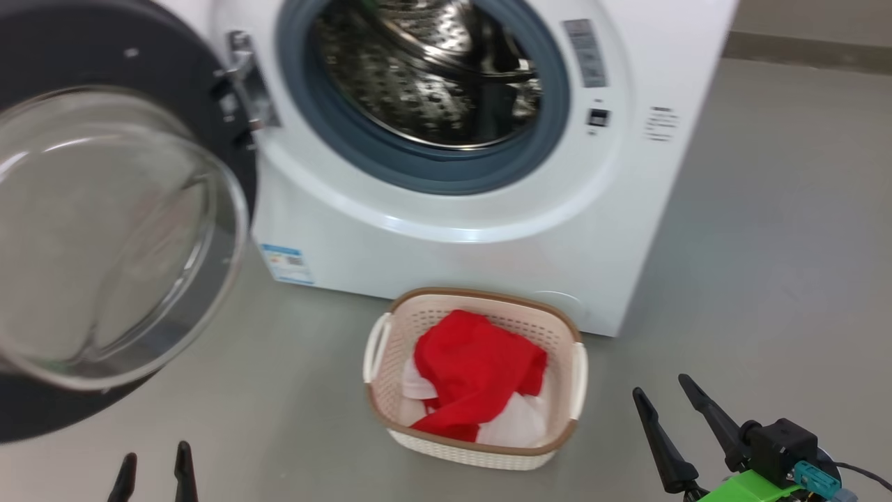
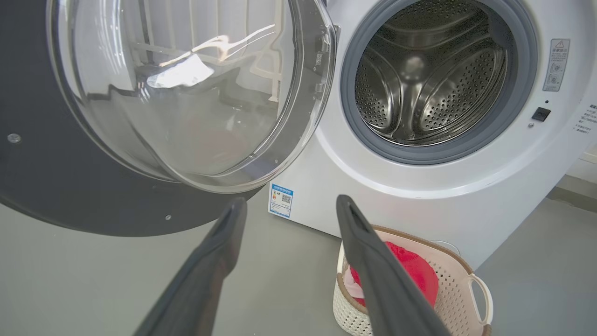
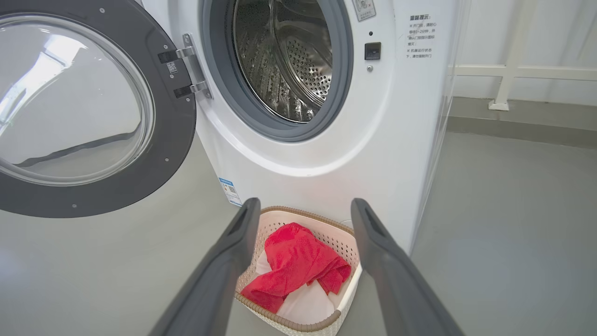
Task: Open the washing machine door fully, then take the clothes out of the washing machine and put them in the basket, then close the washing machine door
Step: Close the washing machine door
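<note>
the washing machine door point(image 1: 104, 230) stands swung wide at left above the left pincer point(image 1: 156, 452), spread apart and empty, then the washing machine point(image 1: 453, 258), the clothes point(image 1: 474, 369) heaped in the basket point(image 1: 481, 293) on the floor point(image 1: 766, 244) just before it, and the right pincer point(image 1: 660, 385), likewise spread and empty.

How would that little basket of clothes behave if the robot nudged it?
The basket looks like perforated plastic, so probably light; it would likely slide on the smooth grey floor rather than tip, being low and wide. The clothes lie crumpled inside, so they'd probably flop and shift.
</note>
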Robot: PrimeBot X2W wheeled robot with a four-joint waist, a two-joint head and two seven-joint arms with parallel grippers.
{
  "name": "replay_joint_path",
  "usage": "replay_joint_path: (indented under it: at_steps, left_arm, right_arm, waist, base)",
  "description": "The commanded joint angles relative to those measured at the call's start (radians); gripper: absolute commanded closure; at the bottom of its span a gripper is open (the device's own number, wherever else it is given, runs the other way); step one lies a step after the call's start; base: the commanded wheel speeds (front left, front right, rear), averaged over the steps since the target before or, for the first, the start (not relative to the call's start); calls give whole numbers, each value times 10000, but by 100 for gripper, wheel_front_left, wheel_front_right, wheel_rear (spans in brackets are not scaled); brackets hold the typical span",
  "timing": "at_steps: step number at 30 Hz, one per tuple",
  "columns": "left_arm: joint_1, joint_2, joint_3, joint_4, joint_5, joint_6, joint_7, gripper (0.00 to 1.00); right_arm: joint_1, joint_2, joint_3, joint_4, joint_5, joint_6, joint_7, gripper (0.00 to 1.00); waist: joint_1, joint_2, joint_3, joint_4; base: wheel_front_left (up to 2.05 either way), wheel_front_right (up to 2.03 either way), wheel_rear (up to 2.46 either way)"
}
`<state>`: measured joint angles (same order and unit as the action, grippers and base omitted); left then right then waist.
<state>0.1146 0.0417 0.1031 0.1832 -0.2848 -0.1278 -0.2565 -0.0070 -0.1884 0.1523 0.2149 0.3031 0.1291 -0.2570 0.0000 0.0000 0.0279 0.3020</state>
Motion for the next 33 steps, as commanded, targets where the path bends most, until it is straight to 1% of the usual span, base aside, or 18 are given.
replay_joint_path:
  at_steps: [1,6,8,15,19,26,27,28,29,30,33]
  left_arm:
    - [-99,89,282,-167,-62,27,-53,0]
    - [20,88,155,-202,-183,172,-53,0]
    - [98,87,178,-264,-259,262,-53,0]
    - [436,86,284,-746,-696,691,-53,0]
    - [570,86,253,-954,-846,858,-53,0]
    - [642,86,186,-1172,-977,945,-53,0]
    - [619,86,179,-1209,-1080,920,-53,12]
    - [574,86,201,-1272,-1242,896,-53,56]
    - [505,86,248,-1370,-1396,859,-53,86]
    - [414,86,315,-1527,-1443,789,-53,100]
    - [-57,86,796,-2348,-1586,562,-53,100]
  right_arm:
    - [-349,-129,277,-165,53,16,-48,0]
    - [-442,-129,405,-114,93,16,-48,0]
    - [-535,-126,539,-96,98,16,-48,0]
    - [-1203,-156,1212,168,231,16,-48,0]
    - [-1456,-152,1429,320,308,16,-48,0]
    - [-1553,-205,1547,421,415,16,-48,0]
    - [-1540,-209,1536,421,422,16,-48,0]
    - [-1519,-211,1521,416,424,16,-48,0]
    - [-1493,-209,1502,408,422,16,-48,0]
    - [-1462,-202,1479,397,416,16,-48,0]
    - [-1333,-177,1400,351,383,16,-48,0]
  waist:
    - [0,0,-144,1029]
    - [0,0,-203,1815]
    - [0,0,-149,1983]
    - [0,0,33,2162]
    - [0,0,84,2205]
    - [0,0,81,2204]
    - [0,0,82,2200]
    - [0,0,86,2196]
    - [0,0,90,2190]
    - [0,0,90,2184]
    - [0,0,128,2167]
  base:
    - [0,0,0]
    - [0,0,0]
    - [0,0,0]
    - [0,0,0]
    - [0,0,0]
    - [0,0,0]
    - [0,0,0]
    - [0,0,0]
    - [0,0,0]
    - [0,0,0]
    - [0,0,0]
